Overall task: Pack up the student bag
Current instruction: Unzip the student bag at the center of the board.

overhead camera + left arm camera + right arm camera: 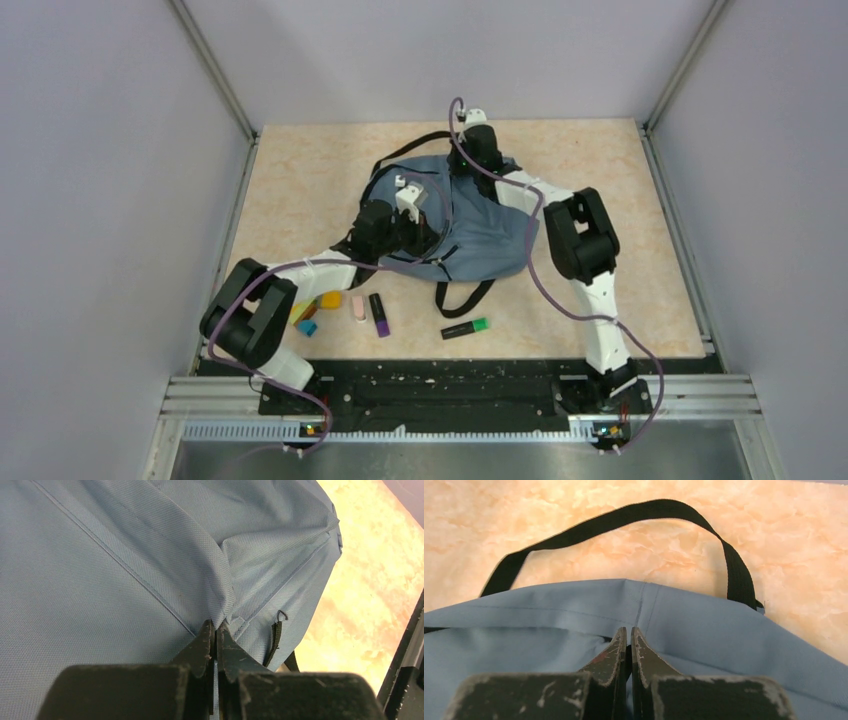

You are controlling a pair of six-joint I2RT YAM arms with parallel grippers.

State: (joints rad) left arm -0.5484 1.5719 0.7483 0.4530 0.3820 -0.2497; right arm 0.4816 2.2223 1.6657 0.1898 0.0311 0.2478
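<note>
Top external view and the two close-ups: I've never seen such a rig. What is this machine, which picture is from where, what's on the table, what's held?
Two robot arms stand at the near edge of the table. The wide picture looks down from above and behind them; each close-up comes from a wrist camera. The student bag lies mid-table, with a green marker, a purple marker and a pink eraser nearer the arms. The left pincer is shut on a fold of the bag's cloth. The right pincer is shut at the bag's far edge by the black strap; whether it grips cloth is unclear.
</note>
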